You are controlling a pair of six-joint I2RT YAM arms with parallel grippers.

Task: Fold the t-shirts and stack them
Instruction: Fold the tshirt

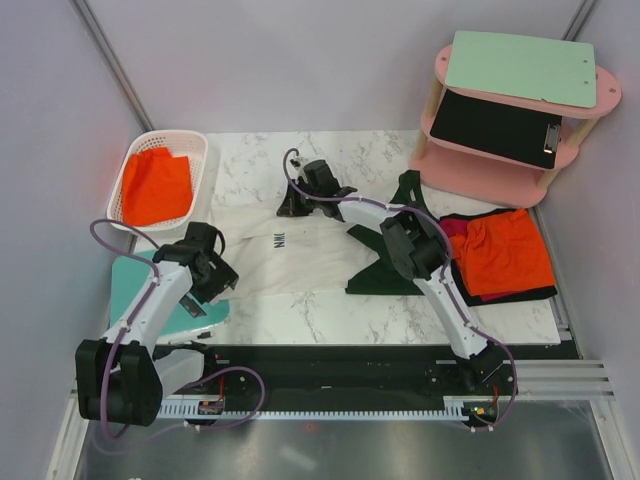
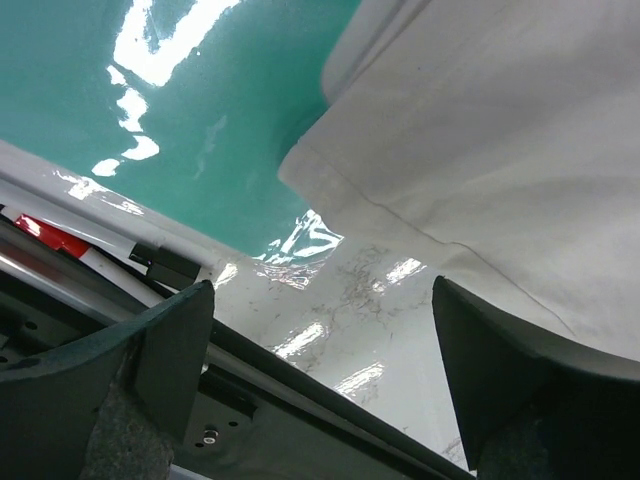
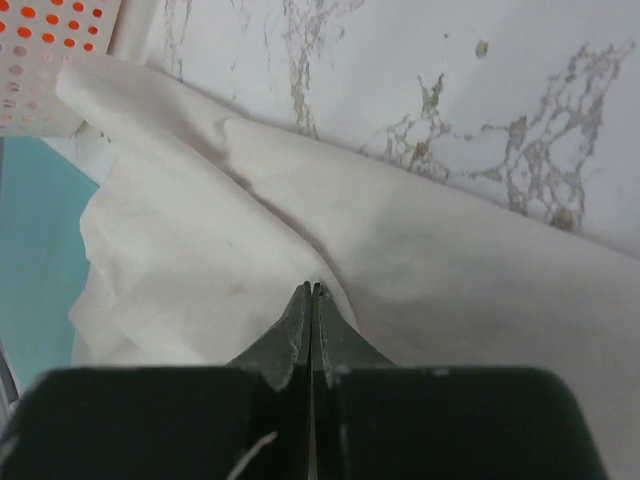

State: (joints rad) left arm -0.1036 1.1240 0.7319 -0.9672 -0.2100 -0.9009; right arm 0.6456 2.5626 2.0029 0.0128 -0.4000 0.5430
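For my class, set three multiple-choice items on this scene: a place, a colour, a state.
1. The dark green t-shirt lies: A right of the cream t-shirt; B left of it; C in the white basket.
2. The basket's cloth is: A blue; B orange; C yellow.
3. The left hand is: A shut on the cloth; B shut on the cream t-shirt; C open, empty.
1 A, seen from above; 2 B, orange shows inside the rim; 3 C, its fingers stand wide apart, nothing between.

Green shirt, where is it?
In the top view, the green shirt lies right of middle on the table, between the white shirt and the orange clothes pile.
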